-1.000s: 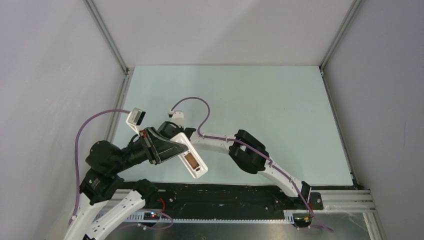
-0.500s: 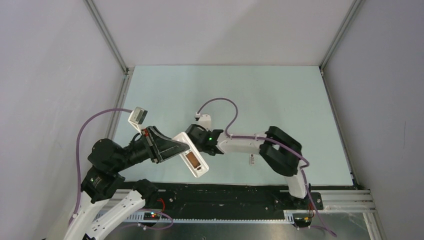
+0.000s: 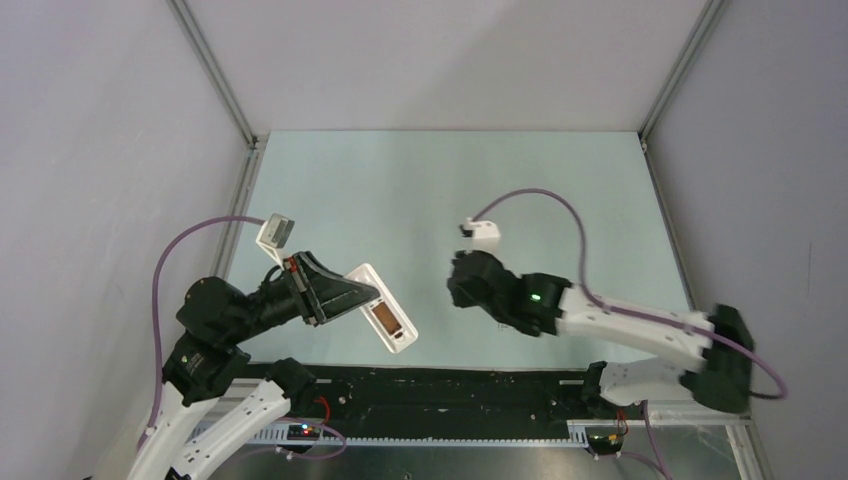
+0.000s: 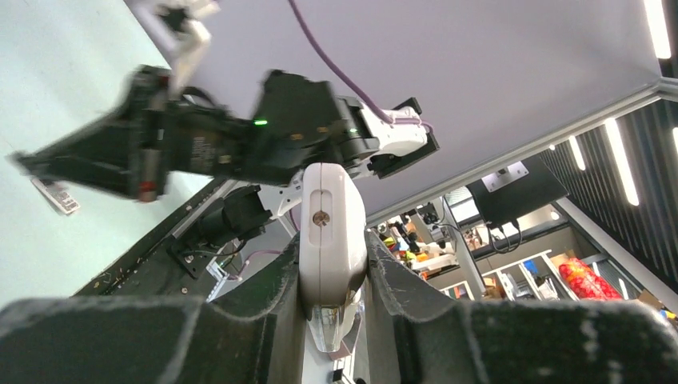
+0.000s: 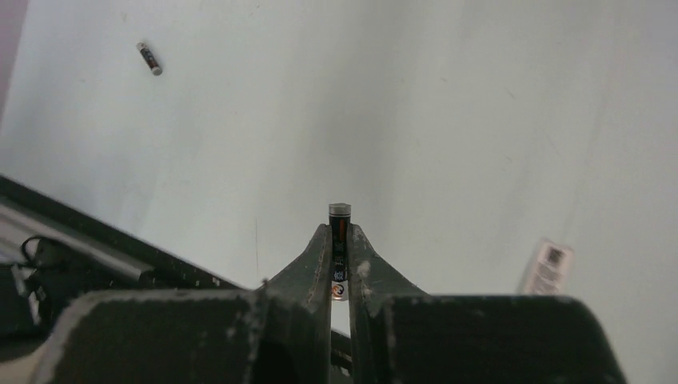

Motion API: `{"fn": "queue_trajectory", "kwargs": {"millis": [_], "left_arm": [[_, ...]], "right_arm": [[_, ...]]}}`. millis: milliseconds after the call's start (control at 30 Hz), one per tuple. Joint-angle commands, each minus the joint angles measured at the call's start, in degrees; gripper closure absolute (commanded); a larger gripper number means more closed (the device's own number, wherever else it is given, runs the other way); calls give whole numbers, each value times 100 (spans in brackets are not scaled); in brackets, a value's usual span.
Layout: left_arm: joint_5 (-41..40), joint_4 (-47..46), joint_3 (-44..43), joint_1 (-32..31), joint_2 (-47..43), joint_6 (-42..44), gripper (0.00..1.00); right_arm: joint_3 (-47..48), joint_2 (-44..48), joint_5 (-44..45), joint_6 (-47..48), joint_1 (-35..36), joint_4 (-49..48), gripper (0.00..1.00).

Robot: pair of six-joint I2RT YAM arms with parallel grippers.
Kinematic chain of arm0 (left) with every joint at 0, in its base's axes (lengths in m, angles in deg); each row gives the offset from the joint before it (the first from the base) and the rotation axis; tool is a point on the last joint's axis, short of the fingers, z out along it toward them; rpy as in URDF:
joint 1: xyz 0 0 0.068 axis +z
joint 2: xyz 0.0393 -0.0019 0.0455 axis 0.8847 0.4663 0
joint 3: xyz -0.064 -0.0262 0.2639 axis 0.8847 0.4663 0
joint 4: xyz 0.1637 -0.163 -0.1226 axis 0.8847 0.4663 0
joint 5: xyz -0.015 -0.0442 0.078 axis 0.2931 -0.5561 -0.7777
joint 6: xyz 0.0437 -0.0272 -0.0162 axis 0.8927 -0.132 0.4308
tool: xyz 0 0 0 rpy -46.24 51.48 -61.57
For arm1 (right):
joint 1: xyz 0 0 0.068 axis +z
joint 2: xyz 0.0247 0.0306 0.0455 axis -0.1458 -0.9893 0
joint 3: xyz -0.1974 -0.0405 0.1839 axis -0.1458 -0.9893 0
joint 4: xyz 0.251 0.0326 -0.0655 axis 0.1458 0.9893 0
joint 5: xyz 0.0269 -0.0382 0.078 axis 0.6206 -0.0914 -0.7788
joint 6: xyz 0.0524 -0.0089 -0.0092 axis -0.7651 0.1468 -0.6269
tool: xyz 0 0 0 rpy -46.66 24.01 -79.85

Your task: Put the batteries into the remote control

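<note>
The remote control (image 3: 385, 322) is clamped edgewise between the left jaws and held clear of the worktop (image 3: 520, 180), with its brownish recess turned upward. One battery (image 5: 339, 214) is pinched lengthwise between the right jaws, its pale cap just proud of their tips. A second battery (image 5: 149, 58) lies well ahead of them, to the left. The right jaws stand well apart from the remote. For a clean insertion, the cell should be brought parallel to the recess, its polarity matched, and pressed in gently against a firmly braced remote.
</note>
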Motion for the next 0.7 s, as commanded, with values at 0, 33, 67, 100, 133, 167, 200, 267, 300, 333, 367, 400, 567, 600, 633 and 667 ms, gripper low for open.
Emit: {"fn": "queue_trajectory", "kwargs": {"millis": [0, 33, 67, 100, 133, 167, 200, 267, 300, 333, 367, 400, 567, 600, 633, 667], "left_arm": [[-75, -126, 96, 34, 12, 144, 100], [-116, -128, 142, 34, 16, 149, 100], [-134, -130, 158, 23, 20, 155, 100], [-175, -132, 203, 24, 16, 159, 100], [-199, -136, 220, 32, 17, 173, 100], [-239, -140, 252, 24, 19, 181, 100], [-249, -140, 271, 25, 20, 194, 100], [-279, -139, 297, 26, 19, 205, 100], [-288, -138, 306, 26, 20, 206, 100], [-286, -135, 324, 26, 25, 200, 100], [-285, -139, 333, 28, 35, 194, 100], [-289, -136, 357, 27, 32, 184, 100], [-242, -142, 466, 15, 21, 107, 100], [-239, -143, 495, 2, 16, 104, 100], [-244, -142, 506, -37, 13, 100, 100], [-246, -148, 530, -105, 19, 100, 100]], "right_arm": [[-752, 1757, 186, 272, 120, -49, 100], [-1021, 2354, 100, 535, 149, -167, 100], [-1152, 2647, -18, 672, 200, -433, 100], [-1360, 3128, -247, 934, 220, -543, 100], [-1436, 3351, -345, 1025, 246, -676, 100], [-1528, 3691, -520, 1206, 256, -713, 100], [-1546, 3834, -671, 1386, 271, -739, 100], [-1562, 4133, -943, 1618, 290, -749, 100], [-1568, 4269, -1040, 1684, 310, -758, 100], [-1566, 4316, -1234, 1806, 323, -803, 100], [-1572, 4398, -1331, 1862, 353, -834, 100], [-1568, 4434, -1524, 1974, 367, -925, 100], [-1565, 4618, -2229, 2497, 685, -1505, 100], [-1567, 4645, -2423, 2596, 782, -1699, 100], [-1570, 4658, -2523, 2656, 828, -1884, 100], [-1570, 4686, -2692, 2759, 912, -1976, 100]]}}
